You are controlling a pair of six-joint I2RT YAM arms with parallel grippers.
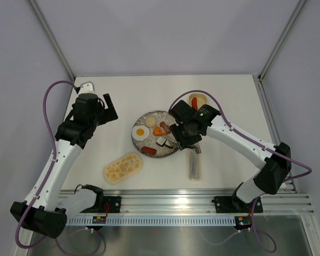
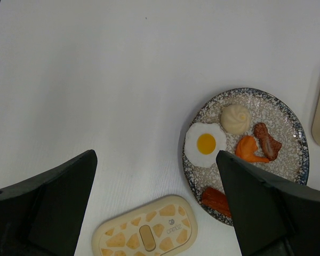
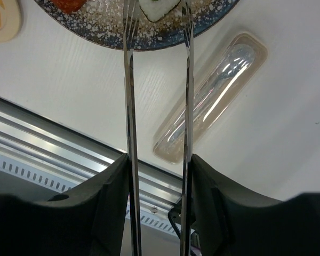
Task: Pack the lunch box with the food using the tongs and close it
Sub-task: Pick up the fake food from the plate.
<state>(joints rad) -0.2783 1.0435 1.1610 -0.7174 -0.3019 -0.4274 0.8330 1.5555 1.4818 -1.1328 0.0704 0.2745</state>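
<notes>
The cream lunch box (image 1: 198, 100) stands open behind my right arm with a red sausage inside; its yellow-patterned lid (image 1: 122, 167) lies apart at the front left. A fried egg (image 1: 141, 132), an orange piece (image 1: 159, 129), sushi rolls (image 1: 164, 142) and a sausage (image 1: 148, 151) lie on the speckled plate (image 1: 151, 117). My right gripper (image 3: 159, 160) holds the silver tongs (image 3: 129, 80) part open, whose tips straddle a sushi roll (image 3: 159, 6). My left gripper (image 2: 156, 156) hangs open and empty left of the plate, well behind the lid (image 2: 144, 234). A pale bun (image 2: 235, 118) sits behind the egg (image 2: 205, 144).
A long clear cutlery case (image 1: 194, 165) lies in front of the plate, under my right wrist. The metal rail (image 1: 202, 202) runs along the near table edge. Frame posts stand at the back corners.
</notes>
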